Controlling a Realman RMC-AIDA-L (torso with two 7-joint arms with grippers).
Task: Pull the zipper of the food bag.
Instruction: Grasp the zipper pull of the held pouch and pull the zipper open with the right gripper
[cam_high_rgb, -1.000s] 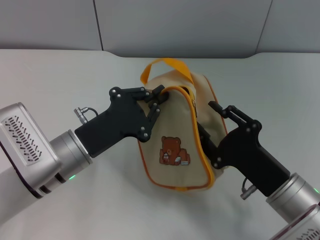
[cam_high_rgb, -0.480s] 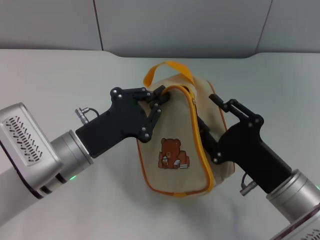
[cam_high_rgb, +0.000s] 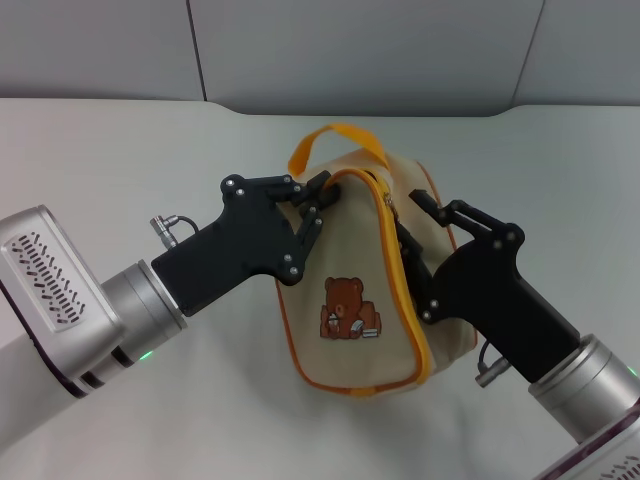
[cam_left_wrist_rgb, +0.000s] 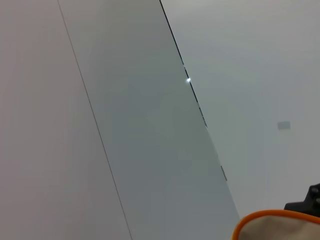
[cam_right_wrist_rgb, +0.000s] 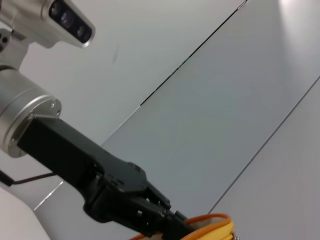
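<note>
The black left gripper (cam_high_rgb: 318, 200) pinches the top orange-piped edge of the boxy beige fabric food bag (cam_high_rgb: 350, 300), mid-desk (cam_high_rgb: 120, 160). The black right gripper (cam_high_rgb: 410, 245) presses the bag's right side; its grip is hidden.

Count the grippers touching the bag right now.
2. The left gripper pinches the food bag at its top orange-piped edge; the right gripper presses into the bag's right side by the zip track, its fingertips hidden.

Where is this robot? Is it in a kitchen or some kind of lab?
Probably a robot lab or test bench, not a kitchen. A plain white table stands against bare grey wall panels, and only the food bag is on it, between the left gripper and right gripper.
</note>
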